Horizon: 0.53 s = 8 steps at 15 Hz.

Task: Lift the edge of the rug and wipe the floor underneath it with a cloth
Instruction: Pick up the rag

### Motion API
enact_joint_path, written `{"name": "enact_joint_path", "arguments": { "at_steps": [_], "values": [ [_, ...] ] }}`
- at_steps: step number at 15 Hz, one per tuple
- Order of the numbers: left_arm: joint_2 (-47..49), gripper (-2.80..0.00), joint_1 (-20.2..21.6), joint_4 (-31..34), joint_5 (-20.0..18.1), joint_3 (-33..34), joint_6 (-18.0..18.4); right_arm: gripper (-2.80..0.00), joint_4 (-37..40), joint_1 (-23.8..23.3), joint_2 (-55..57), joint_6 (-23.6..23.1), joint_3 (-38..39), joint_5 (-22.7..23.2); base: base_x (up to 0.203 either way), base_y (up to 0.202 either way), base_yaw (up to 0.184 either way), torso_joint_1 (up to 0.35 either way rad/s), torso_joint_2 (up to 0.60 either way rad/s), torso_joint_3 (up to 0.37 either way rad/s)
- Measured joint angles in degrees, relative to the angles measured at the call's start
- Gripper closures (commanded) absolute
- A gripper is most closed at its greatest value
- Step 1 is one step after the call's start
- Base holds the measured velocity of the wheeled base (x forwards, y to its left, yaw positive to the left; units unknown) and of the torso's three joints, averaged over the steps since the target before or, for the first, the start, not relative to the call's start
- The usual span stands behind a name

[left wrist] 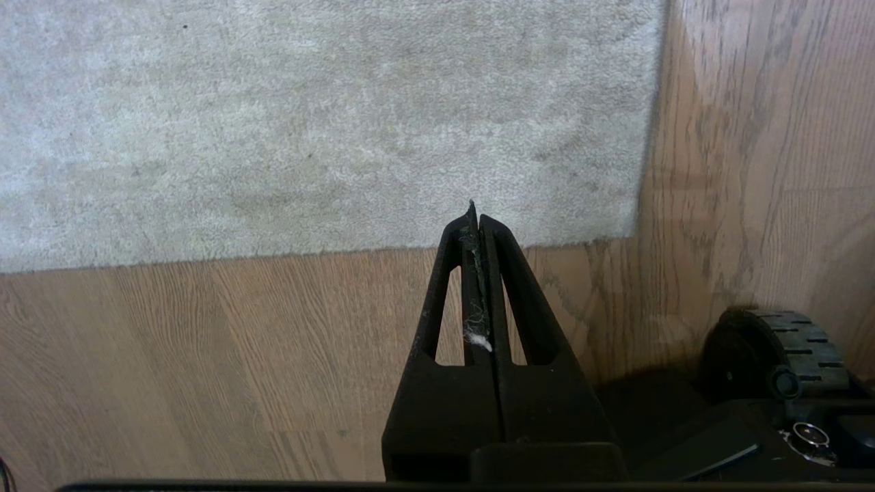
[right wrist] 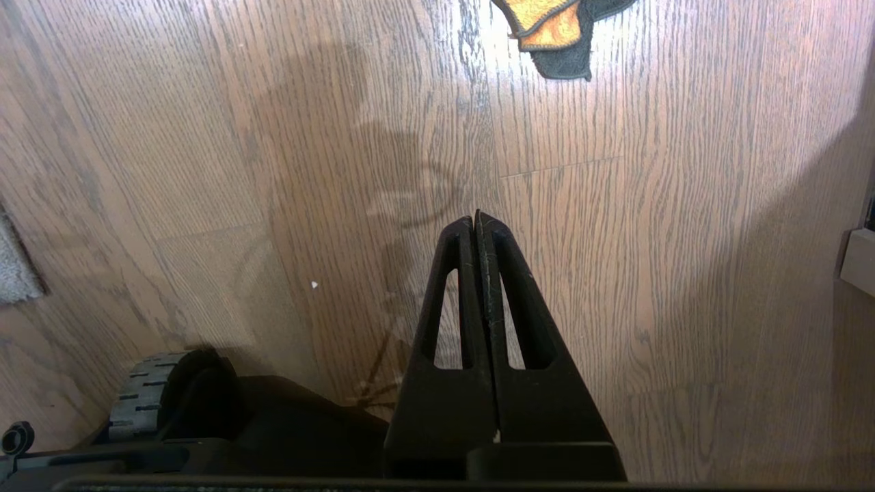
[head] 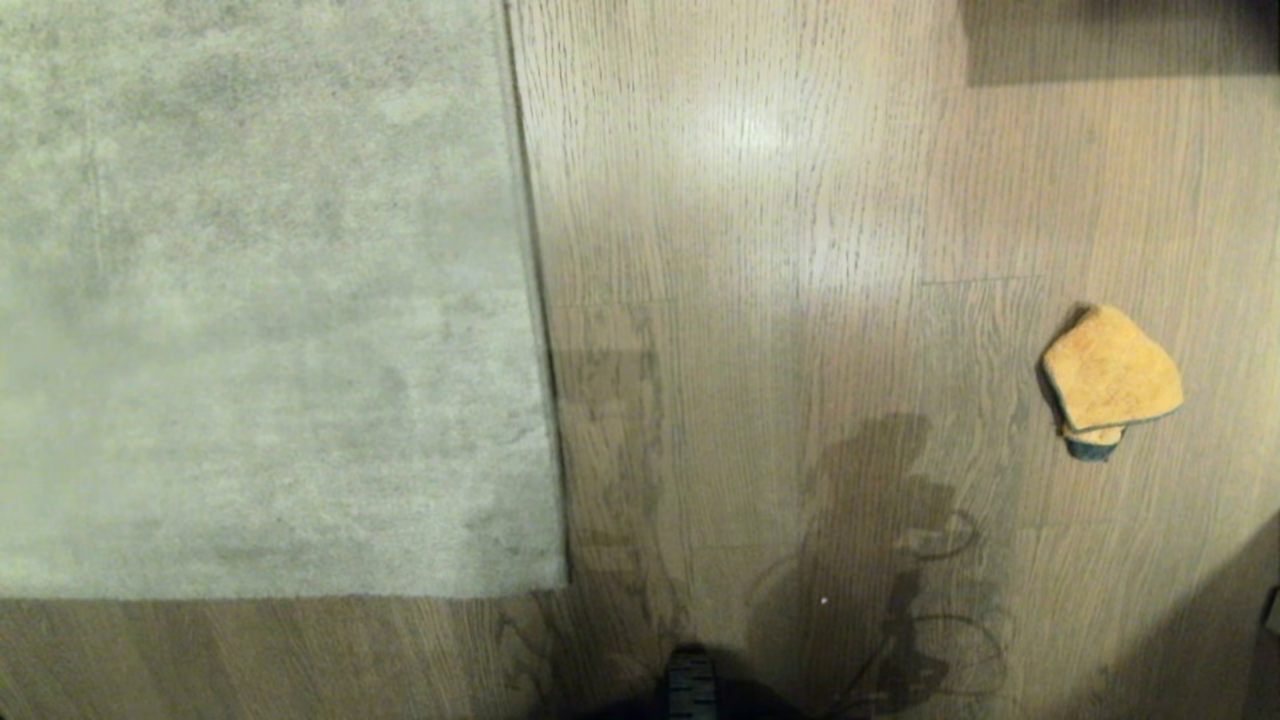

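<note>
A large pale grey rug lies flat at the left; its rug edge point(head: 535, 300) runs down to a near corner point(head: 562, 585). The oak-look floor point(head: 780, 330) fills the rest. The orange-yellow cloth point(head: 1110, 378), teal at its near end, lies far right on the floor. Neither arm shows in the head view. My left gripper point(left wrist: 475, 212) hangs shut above the rug's near border point(left wrist: 328, 251), holding nothing but lint. My right gripper point(right wrist: 475, 217) is shut and empty over bare floor, well short of the cloth point(right wrist: 550, 27).
A dark furniture shadow point(head: 1120, 40) sits at the far right top. My base's wheel point(head: 690, 685) shows at the bottom middle, also as a wheel point(left wrist: 779, 348) in the left wrist view. A pale object edge point(right wrist: 858, 263) stands at the right.
</note>
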Motion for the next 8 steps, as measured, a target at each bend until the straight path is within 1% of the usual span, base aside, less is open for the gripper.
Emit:
{"name": "enact_joint_path", "arguments": {
  "at_steps": [8],
  "values": [
    [0.0,0.00,0.0,0.0,0.0,0.0,0.0,0.00,0.0,0.0,0.0,0.0,0.0,0.0,0.000,0.000,0.000,0.000,0.00,0.000]
  ]
}}
